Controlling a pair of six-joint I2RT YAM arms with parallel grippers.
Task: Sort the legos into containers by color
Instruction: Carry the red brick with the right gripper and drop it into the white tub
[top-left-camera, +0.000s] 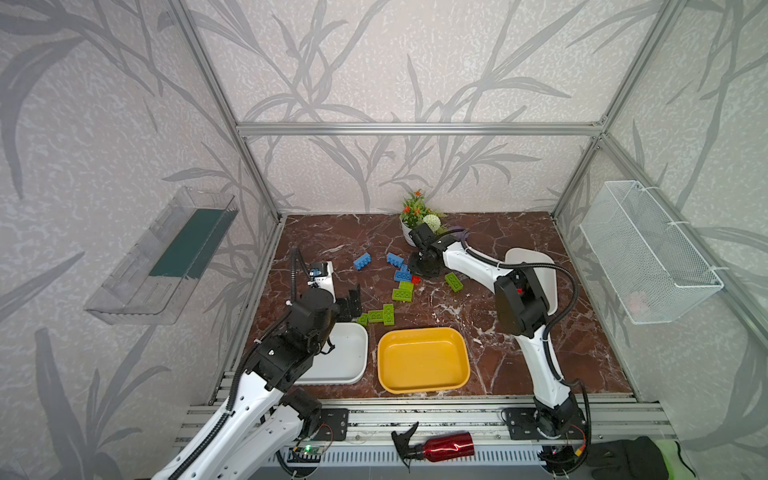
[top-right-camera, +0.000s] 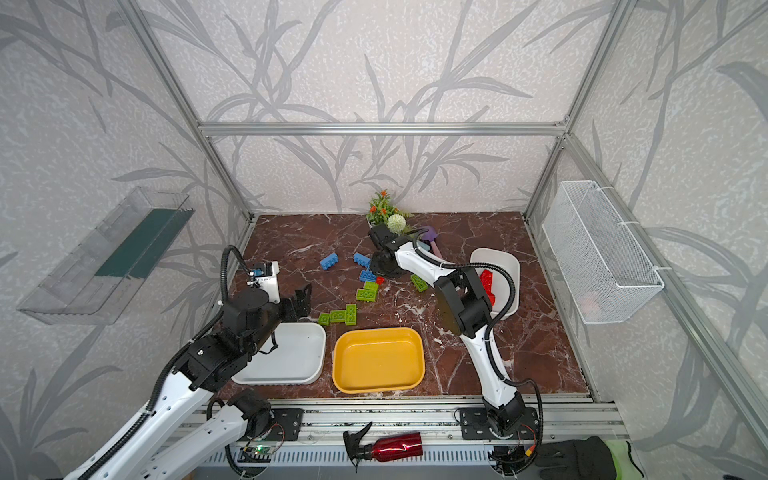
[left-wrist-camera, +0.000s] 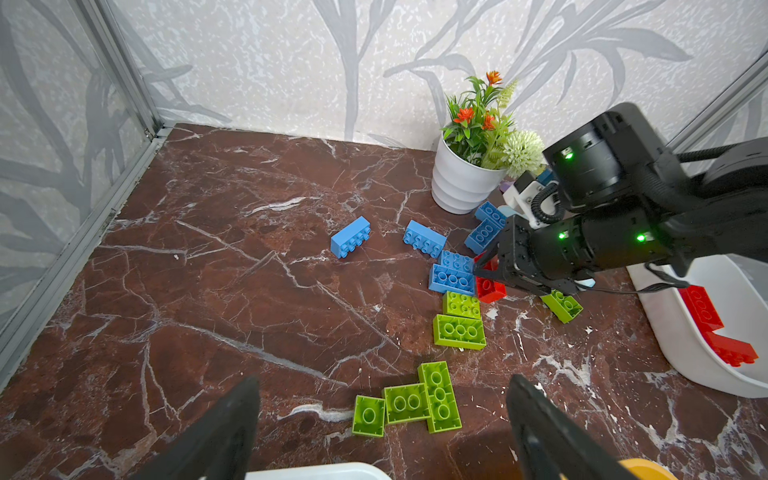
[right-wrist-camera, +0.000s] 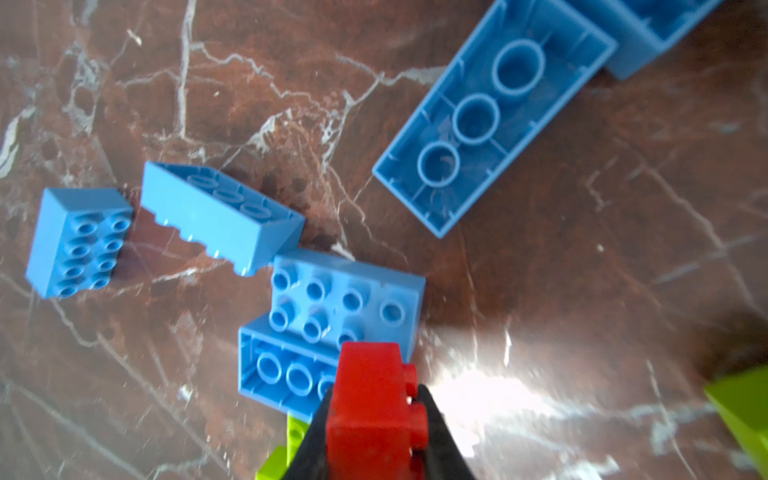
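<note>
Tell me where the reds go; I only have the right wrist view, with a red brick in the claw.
Observer: Your red brick matches the reds lying in the far white tub, right of your arm in a top view.
Operator: Is the yellow tub taken?
Observer: No, the yellow tub is empty.
Operator: And the left claw?
Observer: The left claw hangs open near three green bricks, beside the near white tub.
</note>
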